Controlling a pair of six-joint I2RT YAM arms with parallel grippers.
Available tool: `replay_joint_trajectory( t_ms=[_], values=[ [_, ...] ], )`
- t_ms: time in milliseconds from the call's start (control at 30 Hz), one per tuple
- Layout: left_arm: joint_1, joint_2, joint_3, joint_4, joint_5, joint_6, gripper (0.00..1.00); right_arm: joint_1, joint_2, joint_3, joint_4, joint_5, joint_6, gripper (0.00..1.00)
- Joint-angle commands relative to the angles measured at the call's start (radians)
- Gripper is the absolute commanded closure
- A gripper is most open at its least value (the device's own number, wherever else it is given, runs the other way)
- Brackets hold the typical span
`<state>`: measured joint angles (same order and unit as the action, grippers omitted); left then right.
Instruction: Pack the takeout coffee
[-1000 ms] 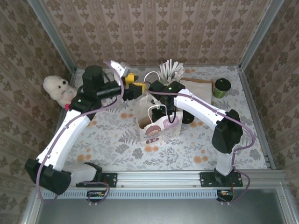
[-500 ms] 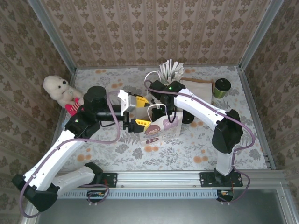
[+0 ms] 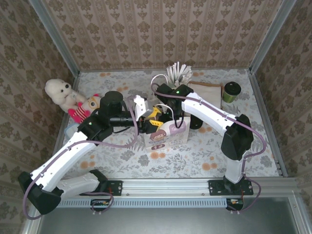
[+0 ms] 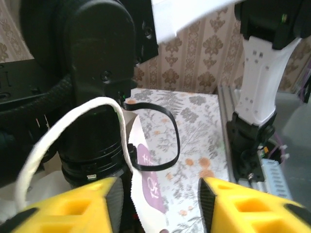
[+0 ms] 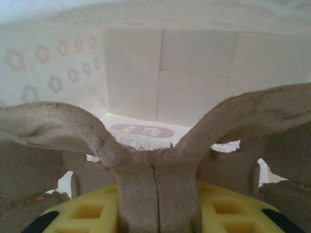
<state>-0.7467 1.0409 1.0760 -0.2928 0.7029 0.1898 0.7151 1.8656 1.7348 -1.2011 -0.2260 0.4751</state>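
Movement first: my left tool has swung in from the back left to the paper bag standing mid-bench. Its jaws are apart, astride the bag's left rim and white handle. Inside the bag, my right tool stays clenched on the stem of a cardboard cup tray. Farther off, the coffee stands upright near the far right corner, untouched. I judge the bag is being steadied, with the cup yet to be fetched.
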Motion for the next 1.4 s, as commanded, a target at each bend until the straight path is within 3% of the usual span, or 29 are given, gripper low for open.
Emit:
replay_joint_trajectory(
  t_ms=[0,300,367,433,500,633,700,800,1167,1367],
  values=[
    [-0.001,-0.069,-0.036,-0.025,-0.153,0.018,0.28,-0.004,-0.019,-0.01,0.014,-0.022,0.022,0.66],
    [0.066,-0.128,-0.092,0.04,-0.162,0.0,0.17,-0.003,-0.032,-0.03,0.038,-0.021,0.034,0.66],
    [0.069,-0.079,-0.062,0.043,-0.103,0.0,0.18,-0.004,-0.029,-0.028,0.04,-0.022,0.034,0.66],
    [0.067,-0.02,-0.021,0.038,0.024,0.01,0.23,-0.004,-0.024,-0.023,0.038,-0.023,0.037,0.66],
    [0.062,0.021,-0.001,0.061,0.094,0.008,0.31,-0.005,-0.02,-0.017,0.041,-0.039,0.052,0.66],
    [0.038,0.046,0.011,0.083,0.195,0.018,0.83,-0.008,-0.019,-0.011,0.047,-0.063,0.08,0.67],
    [0.01,0.034,0.02,0.015,0.237,0.081,0.91,-0.014,-0.014,-0.009,0.049,-0.084,0.096,0.67],
    [-0.042,0.009,0.003,-0.059,0.234,0.17,0.92,-0.022,-0.003,-0.001,0.051,-0.117,0.12,0.68],
    [-0.076,0.059,0.021,-0.25,0.262,0.318,0.91,-0.035,0.03,0.075,-0.003,-0.221,0.164,0.67],
    [-0.098,0.045,0.035,-0.273,0.275,0.378,0.88,-0.04,0.077,0.084,0.013,-0.222,0.216,0.67]
  ],
)
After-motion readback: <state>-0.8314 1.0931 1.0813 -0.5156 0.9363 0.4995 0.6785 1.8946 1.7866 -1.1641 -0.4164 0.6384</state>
